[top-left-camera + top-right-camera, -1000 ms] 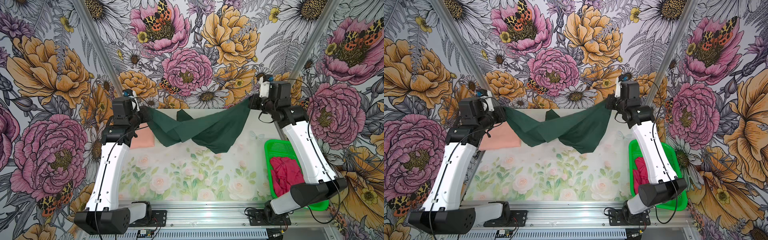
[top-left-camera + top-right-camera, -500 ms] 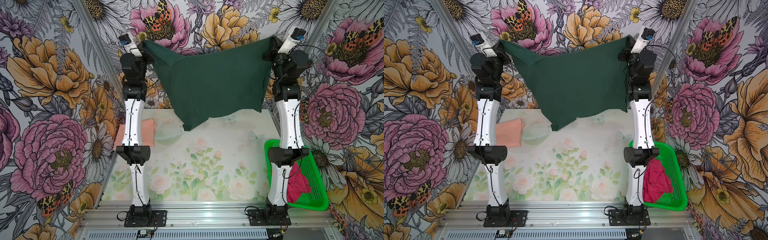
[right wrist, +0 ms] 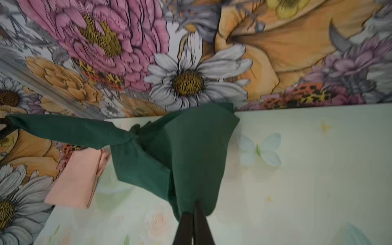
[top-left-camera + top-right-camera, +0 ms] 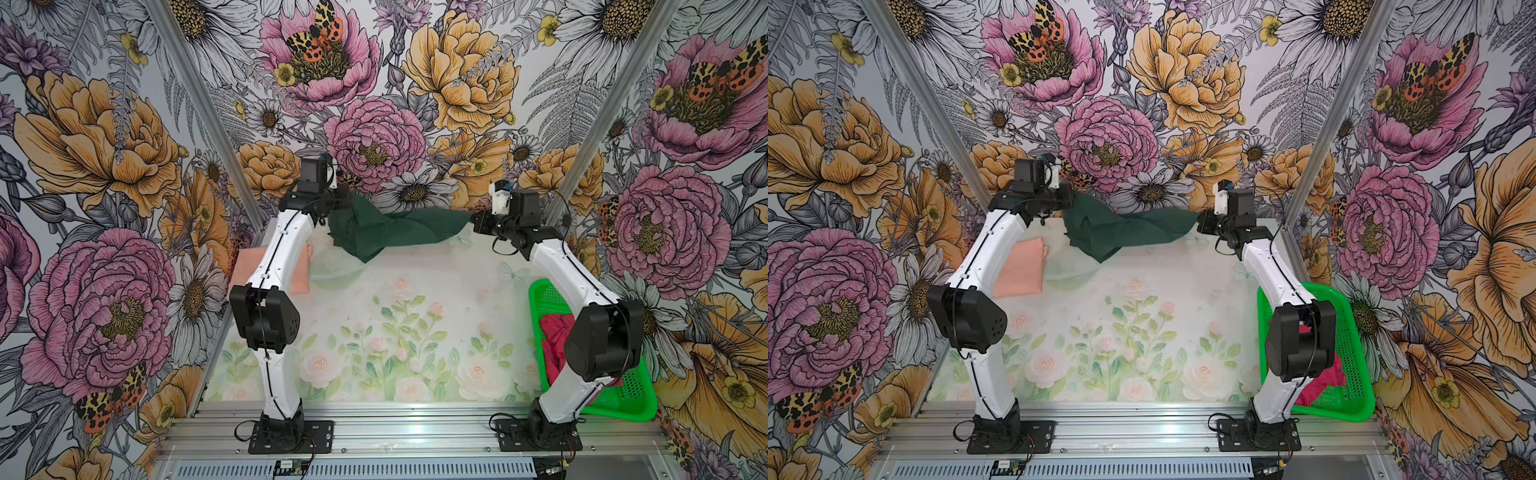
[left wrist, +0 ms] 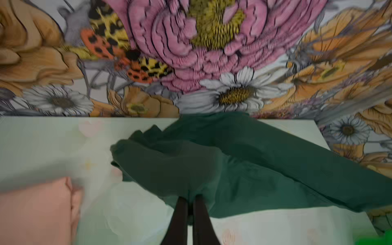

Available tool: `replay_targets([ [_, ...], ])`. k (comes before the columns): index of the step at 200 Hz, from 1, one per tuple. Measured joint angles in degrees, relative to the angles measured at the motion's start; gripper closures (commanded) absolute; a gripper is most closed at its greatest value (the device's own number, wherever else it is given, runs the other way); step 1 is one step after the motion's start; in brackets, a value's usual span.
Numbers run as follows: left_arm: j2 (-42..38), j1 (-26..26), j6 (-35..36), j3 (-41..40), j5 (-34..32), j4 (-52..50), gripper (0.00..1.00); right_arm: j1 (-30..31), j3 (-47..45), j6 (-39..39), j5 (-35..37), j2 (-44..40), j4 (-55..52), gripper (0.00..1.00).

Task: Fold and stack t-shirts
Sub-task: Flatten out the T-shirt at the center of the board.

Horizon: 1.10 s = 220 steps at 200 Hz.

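Your left pincer (image 5: pixel 190 199) has its two dark fingers pressed together on an edge of the dark green t-shirt (image 4: pixel 395 226), and your right pincer (image 3: pixel 194 206) is clamped the same way on the opposite end. In both top views the shirt is strung between them along the far edge of the table (image 4: pixel 395 332), with the left pincer a little higher and farther back than the right one. The cloth is bunched and twisted rather than spread flat. A loose fold droops toward the table left of centre, but you cannot tell from these views whether its lowest point touches the surface. The pale peach t-shirt (image 4: pixel 1021 270) lies folded at the far left of the table, partly hidden behind your left arm and apart from the green cloth. The crimson-pink t-shirt (image 4: pixel 555 332) sits crumpled inside the bright green basket (image 4: pixel 1350 324) at the near right, with your right arm's elbow in front of it. Both wrist views are blurred, so fine creases in the green shirt do not show.
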Motion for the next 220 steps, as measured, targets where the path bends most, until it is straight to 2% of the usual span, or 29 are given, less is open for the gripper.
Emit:
replay_targets([
  [23, -9.29, -6.29, 1.01, -13.92, -2.38, -7.39, 1.00, -0.20, -11.34, -1.49, 0.61, -8.94, -8.11, 1.00],
  [54, -23.45, -7.56, 1.18, -16.85, -7.30, -14.78, 1.00, -0.68, -16.48, -2.05, 3.76, -19.78, -17.99, 1.00],
  [76, -31.98, -7.56, 1.03, -19.50, -9.81, -18.34, 1.00, -0.42, -17.79, -1.77, 5.77, -24.30, -23.67, 1.00],
  [96, -35.12, -7.56, 0.94, -23.61, -10.71, -22.43, 1.00, -0.04, -20.44, -0.81, 6.93, -26.45, -28.11, 1.00],
  [137, -34.69, -7.69, 0.48, -32.26, -9.16, -28.85, 1.00, 2.08, -26.71, 1.36, 8.48, -27.58, -35.63, 1.00],
  [141, -34.73, -7.74, 0.46, -32.87, -8.72, -29.44, 0.97, 2.40, -27.08, 1.68, 8.68, -27.65, -36.22, 1.00],
  [152, -34.93, -7.98, 0.28, -34.29, -7.63, -30.53, 0.91, 3.50, -27.52, 2.34, 9.38, -27.67, -38.16, 0.88],
  [175, -36.59, -9.03, -0.42, -36.63, -5.07, -32.02, 0.92, 5.42, -27.47, 3.54, 10.73, -27.82, -40.63, 0.70],
  [182, -37.44, -9.25, -0.55, -37.09, -4.22, -32.44, 0.95, 5.70, -27.47, 3.54, 11.06, -27.87, -41.40, 0.55],
  [189, -38.36, -9.29, -0.74, -37.33, -3.32, -32.79, 0.96, 5.68, -27.43, 3.72, 11.28, -28.02, -41.97, 0.31],
  [193, -38.93, -9.31, -0.87, -37.40, -2.80, -32.98, 0.96, 5.68, -27.39, 3.93, 11.54, -28.15, -42.32, 0.11],
  [196, -39.32, -9.33, -0.85, -37.42, -2.34, -33.05, 0.95, 5.68, -27.36, 3.78, 11.67, -28.24, -42.51, 0.03],
  [205, -40.68, -9.33, -1.01, -37.42, -0.96, -33.11, 0.91, 5.68, -27.28, 3.87, 12.02, -28.89, -42.95, 0.01],
  [220, -42.91, -9.40, -0.96, -37.42, 2.27, -33.09, 0.91, 5.68, -26.29, 3.91, 12.13, -30.49, -43.69, 0.01],
])
